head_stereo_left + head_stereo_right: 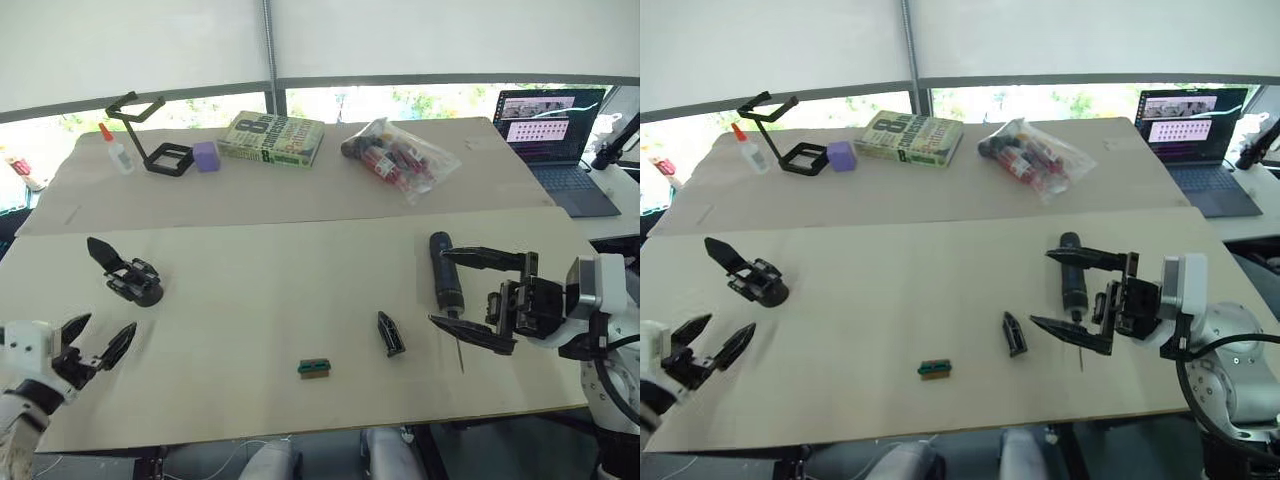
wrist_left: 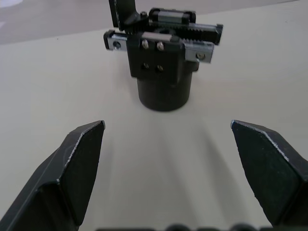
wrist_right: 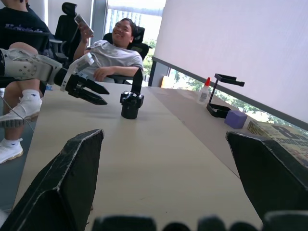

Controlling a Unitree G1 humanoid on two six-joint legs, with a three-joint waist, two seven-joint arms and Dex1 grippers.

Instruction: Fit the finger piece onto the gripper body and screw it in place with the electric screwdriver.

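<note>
- Left gripper [image 1: 97, 342] hovers over the surface's near-left corner, fingers apart, holding nothing; in the left wrist view it faces the gripper body [image 2: 161, 62] head-on, still apart from it.
- Gripper body [image 1: 130, 275] stands near the left edge of the surface [image 1: 260, 300], its one pointed finger up and leaning toward the far left.
- Small green-and-red block [image 1: 314, 369] lies near the front edge, about mid-width. Not part of the job.
- Finger piece [image 1: 390, 334] lies flat right of centre, loose, well apart from the gripper body.
- Electric screwdriver [image 1: 445, 275] lies toward the right edge, bit pointing to the front edge.
- Right gripper [image 1: 462, 289] has its fingers wide apart, held level high above the table; not around the screwdriver.
- Judgement: early stage; nothing fitted. Step in hand looks like reaching for the body on the left.
- Next move calls for closing the left gripper on the gripper body, and for bringing the finger piece across to the body.
- Far strip of the surface: glue bottle [image 1: 116, 149], wire-frame stand [image 1: 152, 133], purple block [image 1: 206, 156], book [image 1: 271, 138], bag of items [image 1: 398, 157], laptop [image 1: 556, 135] at far right.
- Room: windows behind; seated people [image 3: 108, 53] beyond the left edge in the right wrist view.
</note>
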